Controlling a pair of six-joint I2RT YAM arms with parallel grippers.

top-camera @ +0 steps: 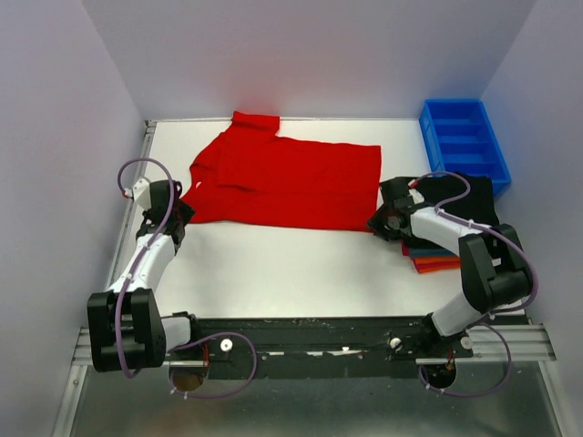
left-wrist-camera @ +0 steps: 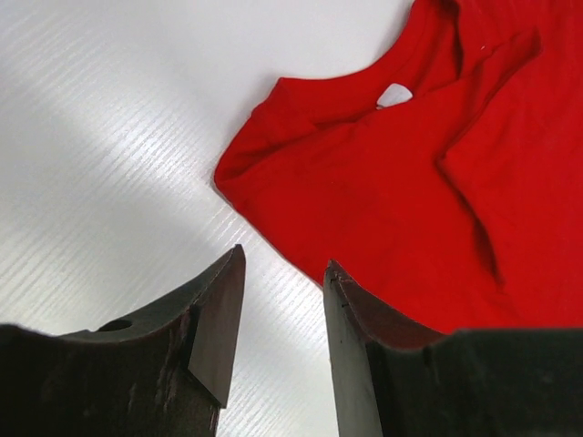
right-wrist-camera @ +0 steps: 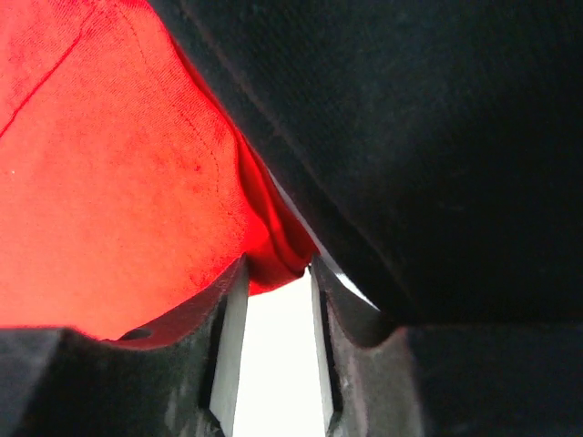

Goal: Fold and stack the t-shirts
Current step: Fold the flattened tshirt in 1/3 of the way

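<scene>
The red t-shirt [top-camera: 291,182] is spread flat across the far half of the bench [top-camera: 301,269] and is partly folded. The folded stack [top-camera: 430,259], topped by a black shirt [top-camera: 478,196], is set at the right, on the near side of the blue bin [top-camera: 465,137].

The left jaws are open and empty, just short of the shirt's left edge. The right jaws are seen narrowly apart with the shirt's near right corner bunched at their tips; whether it is pinched cannot be told.

The main risk is judged to lie on the right. The black shirt is pressed close against that corner, so it may be caught together with the red cloth and the stack dragged apart. If only the very hem is taken, the corner may slip out during a lift. Should one side be raised while the other is not gripped, the shirt is likely to be skewed and the fold spoiled.
</scene>
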